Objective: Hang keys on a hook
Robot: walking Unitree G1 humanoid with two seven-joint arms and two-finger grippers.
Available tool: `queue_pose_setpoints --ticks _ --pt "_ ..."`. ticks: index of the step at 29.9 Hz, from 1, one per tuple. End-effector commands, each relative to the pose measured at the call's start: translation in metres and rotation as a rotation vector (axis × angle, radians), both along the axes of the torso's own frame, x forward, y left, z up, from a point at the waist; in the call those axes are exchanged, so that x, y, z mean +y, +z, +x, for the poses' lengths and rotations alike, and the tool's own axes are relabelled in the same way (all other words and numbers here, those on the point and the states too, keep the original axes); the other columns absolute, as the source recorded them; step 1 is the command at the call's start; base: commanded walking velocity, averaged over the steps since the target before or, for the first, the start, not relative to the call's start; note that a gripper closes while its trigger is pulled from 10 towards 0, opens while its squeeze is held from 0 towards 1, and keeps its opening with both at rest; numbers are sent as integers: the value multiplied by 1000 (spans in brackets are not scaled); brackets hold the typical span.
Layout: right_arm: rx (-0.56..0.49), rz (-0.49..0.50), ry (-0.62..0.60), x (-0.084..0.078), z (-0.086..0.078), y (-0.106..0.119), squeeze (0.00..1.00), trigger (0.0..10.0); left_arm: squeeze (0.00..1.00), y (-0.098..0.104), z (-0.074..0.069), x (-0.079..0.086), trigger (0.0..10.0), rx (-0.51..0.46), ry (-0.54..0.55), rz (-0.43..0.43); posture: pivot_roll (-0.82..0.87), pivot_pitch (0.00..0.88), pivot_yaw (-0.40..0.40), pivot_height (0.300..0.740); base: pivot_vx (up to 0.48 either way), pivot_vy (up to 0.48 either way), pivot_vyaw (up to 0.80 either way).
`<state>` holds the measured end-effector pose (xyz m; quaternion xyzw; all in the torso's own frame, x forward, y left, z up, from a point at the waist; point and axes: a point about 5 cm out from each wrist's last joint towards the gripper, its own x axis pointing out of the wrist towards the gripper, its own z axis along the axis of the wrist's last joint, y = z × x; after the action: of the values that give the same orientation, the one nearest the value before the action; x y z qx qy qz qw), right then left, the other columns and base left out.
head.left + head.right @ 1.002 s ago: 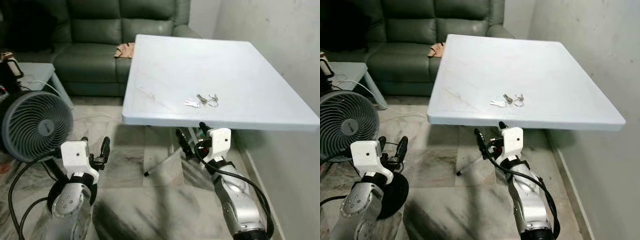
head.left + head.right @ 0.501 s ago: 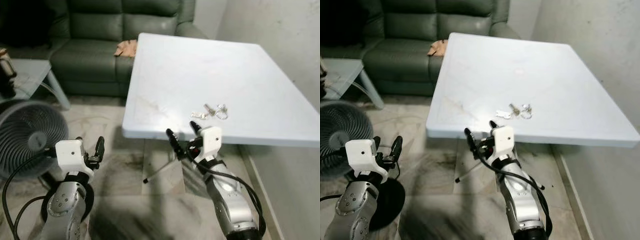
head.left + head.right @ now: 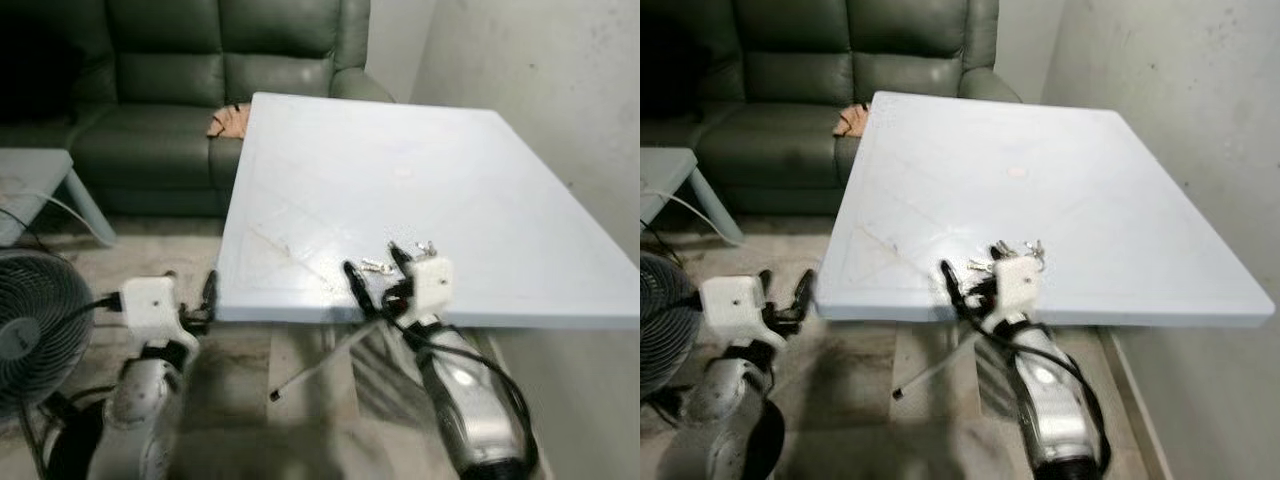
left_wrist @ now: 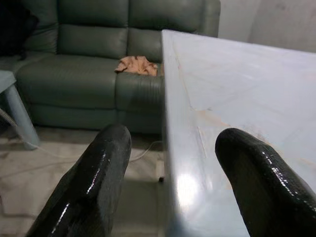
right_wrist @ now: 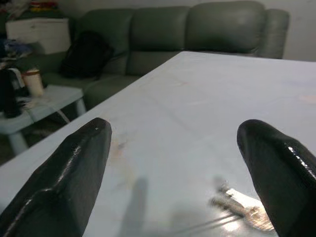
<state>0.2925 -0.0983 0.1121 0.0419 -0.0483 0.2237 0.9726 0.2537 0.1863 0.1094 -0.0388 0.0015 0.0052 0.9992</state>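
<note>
A small bunch of silver keys (image 3: 378,266) lies near the front edge of the white table (image 3: 400,170); it also glints in the right wrist view as keys (image 5: 237,203). My right gripper (image 3: 377,274) is open at the table's front edge, its fingers standing either side of the keys and just short of them. My left gripper (image 3: 190,295) is open, low beside the table's front left corner, and the left wrist view has the table edge (image 4: 173,163) between its fingers. No hook can be made out.
A green sofa (image 3: 180,90) with an orange cloth (image 3: 225,122) stands behind the table. A floor fan (image 3: 25,330) and a small side table (image 3: 35,175) are on the left. A wall (image 3: 560,90) runs close along the right. A metal leg (image 3: 310,365) slants under the table.
The camera has come closer to the table. My right gripper has moved forward to beside the keys. My left gripper has moved toward the corner.
</note>
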Motion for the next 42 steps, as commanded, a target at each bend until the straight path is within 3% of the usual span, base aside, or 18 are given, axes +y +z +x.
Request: queue_pose_setpoints --ticks 1,7,17,23,29,36,40,42 --pt "-6 -7 -20 -9 1 2 0 10000 0 2 2 -8 10000 -3 -20 -14 -40 42 -35 740 371 0 0" --pt "-5 -9 -11 -8 0 2 0 10000 0 1 2 -7 10000 5 -11 -21 -40 42 -38 740 327 0 0" --pt "15 -21 32 -3 -1 1 0 10000 0 2 1 -12 10000 -14 -3 -12 -40 35 -45 740 0 0 0" --pt "44 -49 29 -4 0 1 0 10000 0 -3 -5 -25 10000 -7 -79 4 -43 32 -54 740 0 0 0" --pt "200 -127 -63 -5 1 -19 0 10000 0 -8 -14 -39 10000 -8 -157 7 -42 31 -62 740 0 0 0" --pt "294 -167 -143 -7 0 -31 0 10000 0 -10 -17 -43 10000 -9 -179 24 -41 32 -66 740 0 0 0" --pt "350 -129 -161 -9 -1 -36 0 10000 0 -8 -17 -46 10000 -19 -196 22 -41 35 -65 740 0 0 0" --pt "352 -62 -168 -15 -1 -36 0 10000 0 -8 -17 -45 10000 -21 -192 22 -42 37 -65 740 0 0 0"
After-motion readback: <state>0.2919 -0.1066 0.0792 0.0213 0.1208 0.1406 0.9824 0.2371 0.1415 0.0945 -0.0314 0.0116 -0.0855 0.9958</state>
